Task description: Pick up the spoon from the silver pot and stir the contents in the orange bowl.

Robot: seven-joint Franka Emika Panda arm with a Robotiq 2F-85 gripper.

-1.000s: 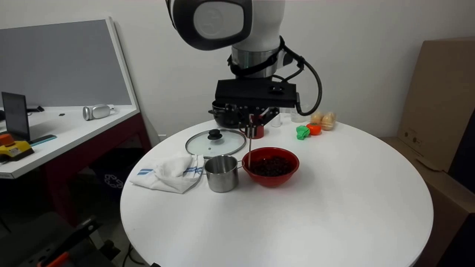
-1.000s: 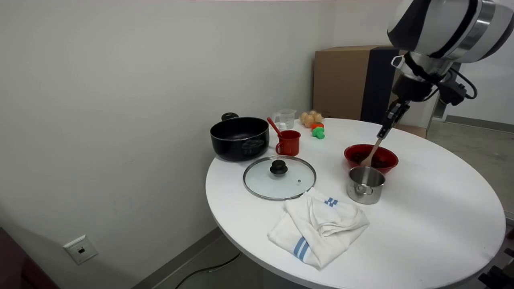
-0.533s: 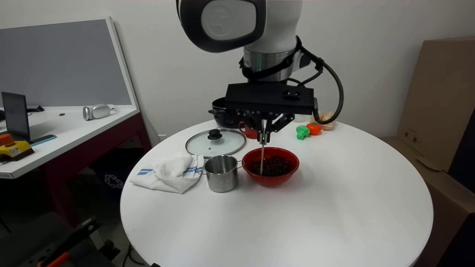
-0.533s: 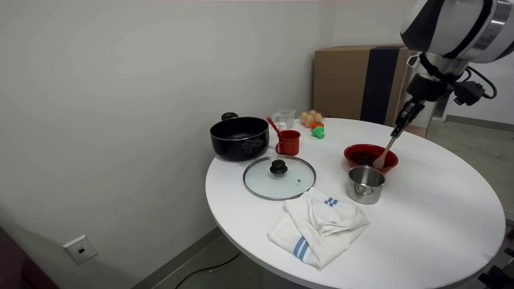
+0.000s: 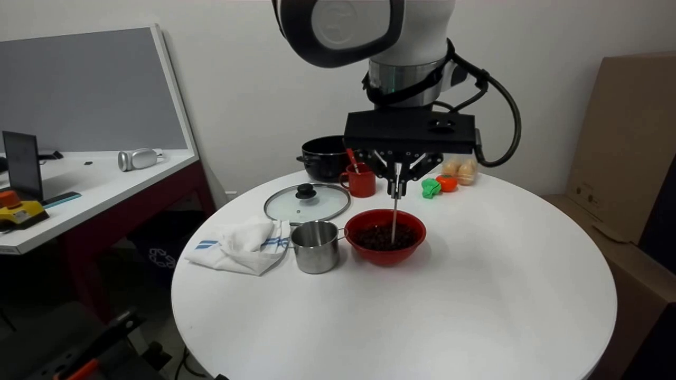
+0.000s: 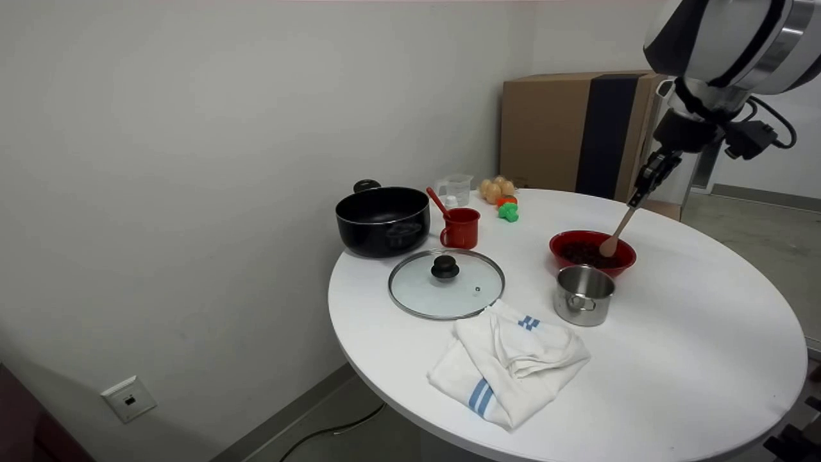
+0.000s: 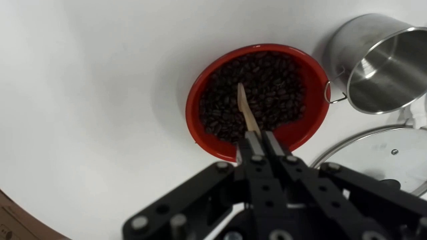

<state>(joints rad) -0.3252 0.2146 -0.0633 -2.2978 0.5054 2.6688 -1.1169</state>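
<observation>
The wooden spoon (image 5: 394, 219) is held between the fingertips of my gripper (image 5: 396, 191), which is shut on its handle. The spoon slants down into the red-orange bowl (image 5: 384, 257), as the exterior view also shows for the spoon (image 6: 619, 230). In the wrist view the spoon (image 7: 246, 111) has its head among the dark brown contents (image 7: 267, 90). I cannot tell how deep it reaches. The contents lie bunched to one side, with bare bowl wall (image 7: 312, 110) showing. The silver pot (image 5: 317, 256) stands beside the bowl, and its inside shows bare in the wrist view (image 7: 383, 86).
A glass lid (image 6: 417, 289) and a white towel (image 6: 513, 385) lie near the pot. A black pot (image 6: 378, 234) and a red cup (image 6: 462, 231) with a red-handled utensil stand farther back. Green (image 5: 430, 188) and orange-red (image 5: 447, 183) items and egg-like items (image 5: 467, 172) lie behind the bowl.
My gripper has carried the spoon across the bowl, away from the silver pot's side, and risen slightly in the last second. The bowl and the silver pot have not moved.
</observation>
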